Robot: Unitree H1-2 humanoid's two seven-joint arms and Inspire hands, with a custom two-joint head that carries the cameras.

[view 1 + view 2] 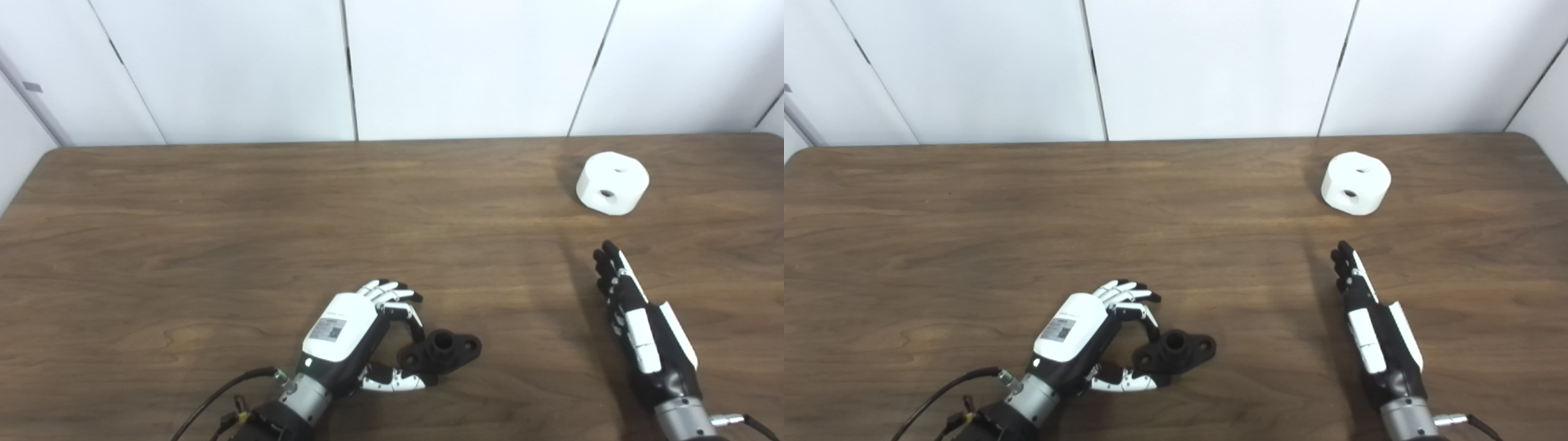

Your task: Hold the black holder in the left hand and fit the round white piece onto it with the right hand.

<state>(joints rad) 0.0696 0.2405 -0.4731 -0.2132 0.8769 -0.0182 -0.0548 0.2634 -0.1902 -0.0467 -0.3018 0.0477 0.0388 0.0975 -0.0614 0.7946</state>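
Nearest to us, our left hand (355,334) grips the black holder (442,353) on the table (184,245), between thumb and index finger. Our right hand (637,324) is flat, fingers together, empty; it must reach the round white piece (612,182) beyond it.

Looks like a robotics lab / test cell, not a home or shop: bare wood-grain table (245,214) w/ nothing but test parts, plain white partition panels (465,67) boxing it in on all sides, exposed cable (208,398) running off the robot's arm.
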